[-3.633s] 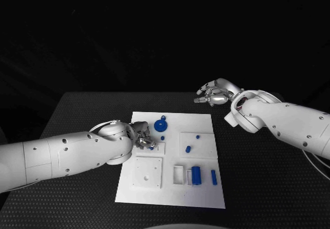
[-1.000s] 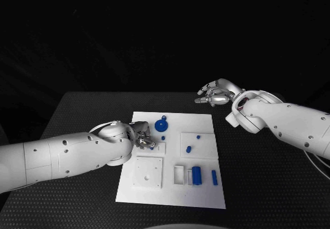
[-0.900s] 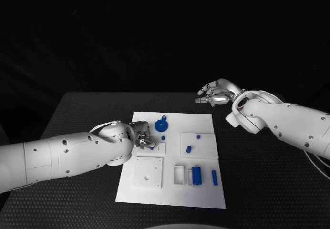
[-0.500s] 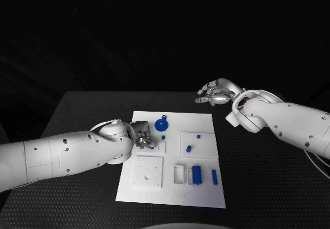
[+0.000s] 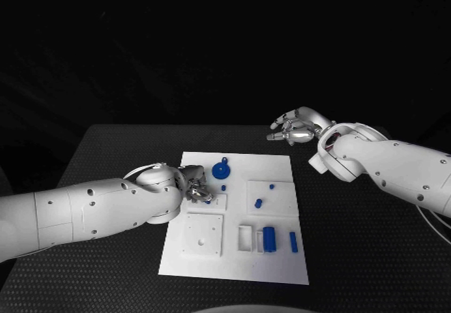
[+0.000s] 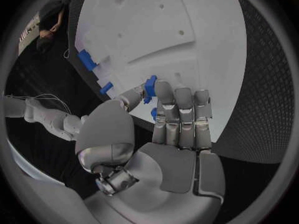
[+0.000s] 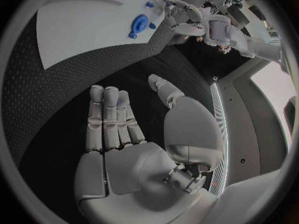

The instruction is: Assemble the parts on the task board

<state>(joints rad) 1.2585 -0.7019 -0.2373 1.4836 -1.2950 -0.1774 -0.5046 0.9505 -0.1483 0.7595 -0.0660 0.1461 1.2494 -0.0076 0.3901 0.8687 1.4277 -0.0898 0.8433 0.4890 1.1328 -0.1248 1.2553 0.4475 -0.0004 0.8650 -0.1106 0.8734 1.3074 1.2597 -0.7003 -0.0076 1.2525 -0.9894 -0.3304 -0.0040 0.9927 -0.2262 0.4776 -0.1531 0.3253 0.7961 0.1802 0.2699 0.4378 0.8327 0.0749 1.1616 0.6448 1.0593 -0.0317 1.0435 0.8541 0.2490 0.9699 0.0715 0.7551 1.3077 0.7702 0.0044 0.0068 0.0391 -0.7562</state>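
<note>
The left hand (image 5: 193, 187) is low over the left side of the white board (image 5: 282, 267), which lies in the middle of the black table (image 5: 113, 150). In the left wrist view this hand (image 6: 168, 129) pinches a small blue part (image 6: 150, 87) between its thumb and the tip of a finger. The other fingers (image 6: 193, 114) lie straight and close together over the board (image 6: 187, 45). Two more blue parts (image 6: 86, 60) show farther along that board.

Just past the left hand, toward the far edge of the board, lies a round blue wheel (image 5: 221, 171). A tiny blue peg (image 5: 223, 188) stands near the hand's fingertips. Farther right are two small blue bits (image 5: 257, 203), one behind the other. Near the front edge of the board a fat blue tube (image 5: 269, 239) lies in a white holder, and a thin blue stick (image 5: 292, 242) lies just beside it on the right.

The right hand (image 5: 294, 130) is up off the table, past the far right corner of the board and well apart from the parts. In the right wrist view this hand (image 7: 134, 134) holds nothing. Its fingers (image 7: 109, 114) are stretched out side by side and its thumb sticks out away from them.
</note>
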